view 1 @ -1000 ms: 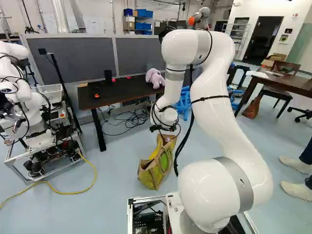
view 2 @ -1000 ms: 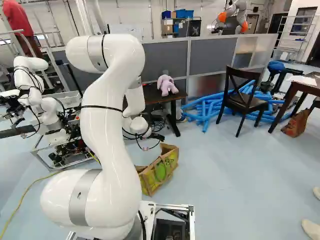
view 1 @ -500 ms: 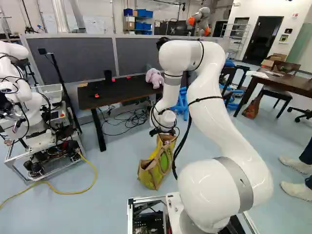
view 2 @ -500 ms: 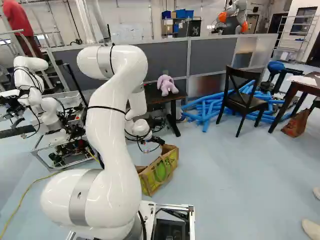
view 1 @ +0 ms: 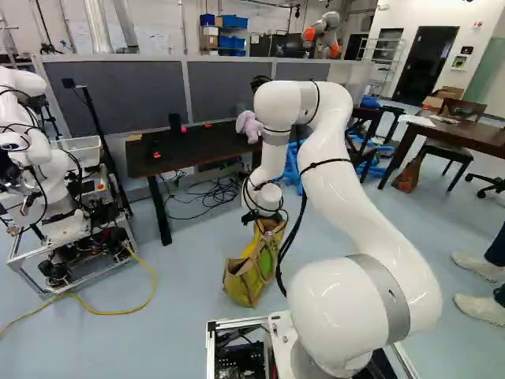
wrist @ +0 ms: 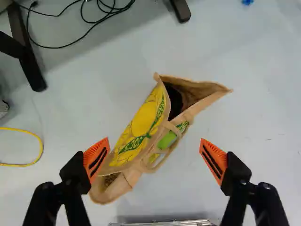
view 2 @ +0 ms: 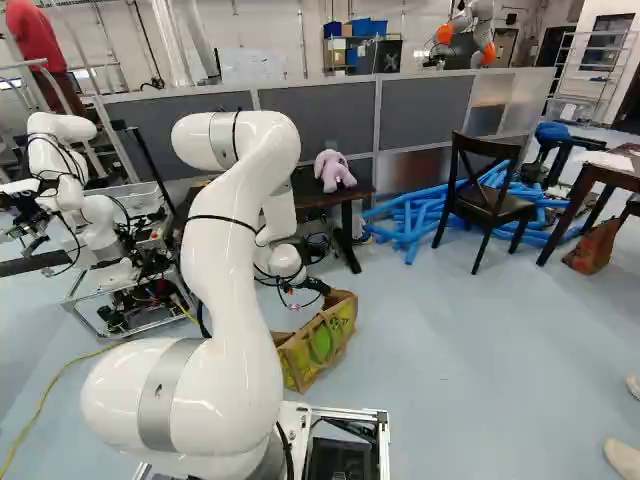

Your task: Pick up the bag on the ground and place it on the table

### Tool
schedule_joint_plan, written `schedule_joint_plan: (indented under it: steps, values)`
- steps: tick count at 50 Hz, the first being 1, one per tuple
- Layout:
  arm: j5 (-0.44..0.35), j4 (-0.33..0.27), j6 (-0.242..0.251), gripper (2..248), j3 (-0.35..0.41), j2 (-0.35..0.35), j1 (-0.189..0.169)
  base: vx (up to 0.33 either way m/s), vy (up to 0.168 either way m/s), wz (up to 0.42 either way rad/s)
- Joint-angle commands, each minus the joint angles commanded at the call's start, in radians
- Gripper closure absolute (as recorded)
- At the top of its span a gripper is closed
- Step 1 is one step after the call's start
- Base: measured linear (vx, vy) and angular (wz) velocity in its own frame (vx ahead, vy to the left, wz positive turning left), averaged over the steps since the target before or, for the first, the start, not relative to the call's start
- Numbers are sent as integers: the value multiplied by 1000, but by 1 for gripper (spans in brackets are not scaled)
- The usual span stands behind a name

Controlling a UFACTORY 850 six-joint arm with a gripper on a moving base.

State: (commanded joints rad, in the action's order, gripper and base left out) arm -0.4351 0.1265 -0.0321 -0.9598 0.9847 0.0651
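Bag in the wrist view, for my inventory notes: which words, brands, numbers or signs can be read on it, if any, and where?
Bag, yellow side: green lettering, too blurred to read surely.
Bag, beside the green patch: small green lettering, too small to read.

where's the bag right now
The bag is on the floor, between the table and the base, below the open tool; the left base view shows it just left of the arm's lower part.

Above the black gripper (view 2: 317,287), dark cables (view 1: 245,191) loop round a glossy white, rounded arm (view 1: 347,197) with grey bands (view 1: 391,292) and black straps (view 1: 327,163); slotted orange pads (wrist: 96,159) tip its fingers (wrist: 237,175)
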Motion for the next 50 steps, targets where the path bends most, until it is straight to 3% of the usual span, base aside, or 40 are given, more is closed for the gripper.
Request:
schedule_joint_plan:
  steps: [31,50]
  values:
    - [1,0,-313,3,-84,117,0,0,0,0]
    - [4,0,-346,3,-142,189,0,0,0,0]
